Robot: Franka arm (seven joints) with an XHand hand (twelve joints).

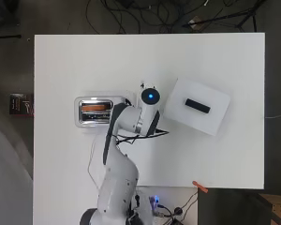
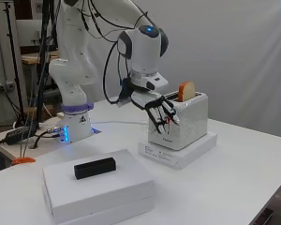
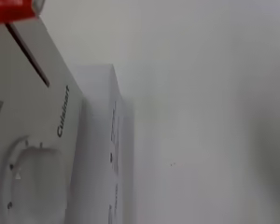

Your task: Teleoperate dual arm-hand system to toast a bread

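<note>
The toaster (image 2: 180, 121) is carrying print on its end face, seen close in the wrist view beside a slot and a round dial, and more small print is running along the side of the white box (image 2: 180, 152) it is sitting on; none of it is being read off here. A slice of bread (image 2: 186, 91) is standing upright in the toaster's slot, its rounded top sticking out above the shiny body. The robot hand (image 2: 160, 112) is hanging at the toaster's end face, on the side nearer the arm's base, its dark fingers (image 2: 168, 115) curling downward against or just in front of that face; whether they are touching it cannot be told, and they are gripping nothing visible. A red lever tip (image 3: 11, 10) is showing at the slot's end in the wrist view. Nearer the tabletop's (image 1: 75, 61) opposite side edge, a black block (image 2: 95, 168) is lying on a second, flat white box (image 2: 98, 187), well apart from the robot hand.
</note>
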